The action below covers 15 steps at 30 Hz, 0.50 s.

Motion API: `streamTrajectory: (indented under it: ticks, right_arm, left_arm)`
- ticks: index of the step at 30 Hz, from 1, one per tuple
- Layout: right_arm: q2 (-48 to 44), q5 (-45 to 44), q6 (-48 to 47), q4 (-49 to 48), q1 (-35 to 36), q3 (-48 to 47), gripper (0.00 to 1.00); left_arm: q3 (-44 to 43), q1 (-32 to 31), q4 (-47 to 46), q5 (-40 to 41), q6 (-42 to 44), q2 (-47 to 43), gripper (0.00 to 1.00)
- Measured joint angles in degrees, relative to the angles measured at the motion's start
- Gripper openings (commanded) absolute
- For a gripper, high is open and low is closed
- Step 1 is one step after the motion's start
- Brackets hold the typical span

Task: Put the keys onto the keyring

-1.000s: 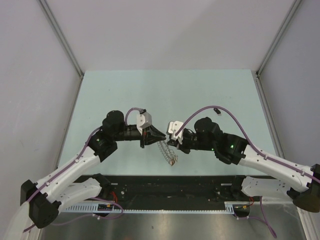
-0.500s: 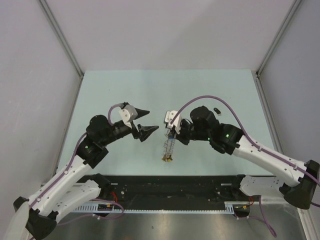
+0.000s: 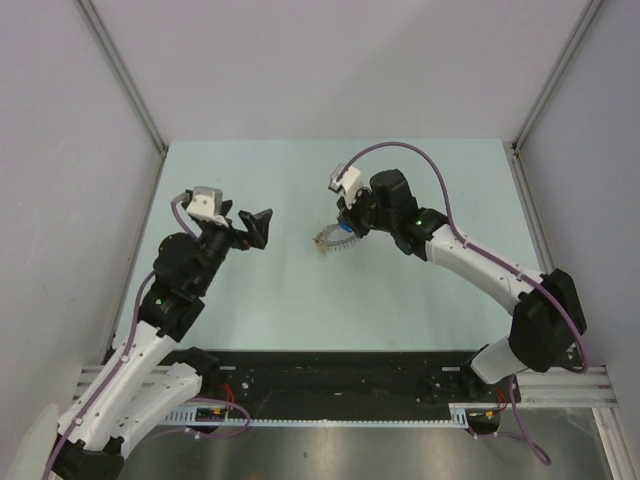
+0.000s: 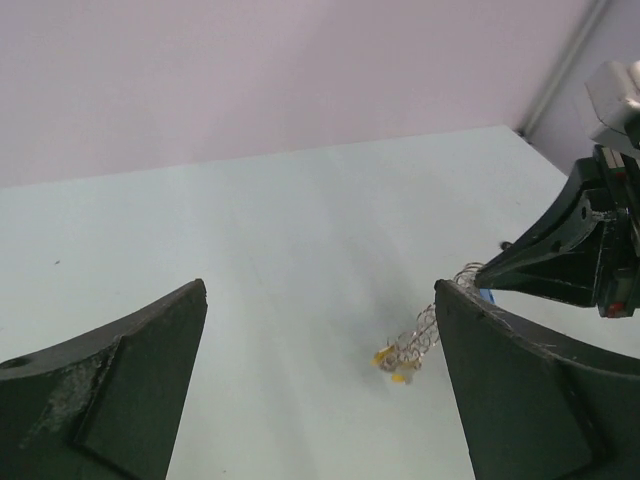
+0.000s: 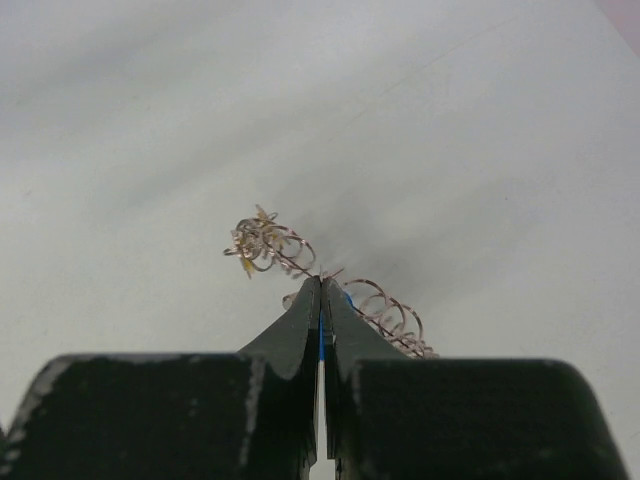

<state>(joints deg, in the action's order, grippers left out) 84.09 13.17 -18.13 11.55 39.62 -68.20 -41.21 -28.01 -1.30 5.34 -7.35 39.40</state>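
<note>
1. Leftward, toward 10 o'clock, is where the left arm has swung since a second ago, and its left claw [image 3: 245,222] has gone from nearly closed to spread wide. The right arm has carried the keyring [image 3: 332,241] from near the bench's front edge toward 12 o'clock, to about mid-bench.
2. Both fingers [image 4: 100,400] of the left claw stand far apart with nothing between them. It is well clear of the ring, which lies off at its 3 o'clock.
3. The right claw [image 5: 320,292] is pressed fully together at the wire coil, gripping the keyring. A blue sliver [image 5: 321,345] shows pinched between the jaws, and I cannot tell whether the wire itself or only that blue piece is clamped.
4. From the grip, the coil trails toward 8 o'clock in the overhead view, well above the pale green bench [image 3: 300,300].
5. A yellow key [image 4: 384,356] sits at the coil's free end. Whether that end touches the bench I cannot tell.
</note>
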Motion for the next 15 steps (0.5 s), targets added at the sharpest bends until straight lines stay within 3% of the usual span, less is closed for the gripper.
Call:
streamTrajectory:
  ticks: [9, 15]
  right_arm:
    - [8.66, -0.96, 7.43, -4.37, -3.08, -0.20, 0.00]
    - [8.11, -1.70, 14.03, -6.38, -2.86, 8.57, 0.03]
  left_arm:
    - [0.00, 1.95, 1.07, 5.27, -2.97, -2.14, 1.00]
    - [0.00, 1.95, 1.53, 6.45, -3.15, -3.15, 1.00]
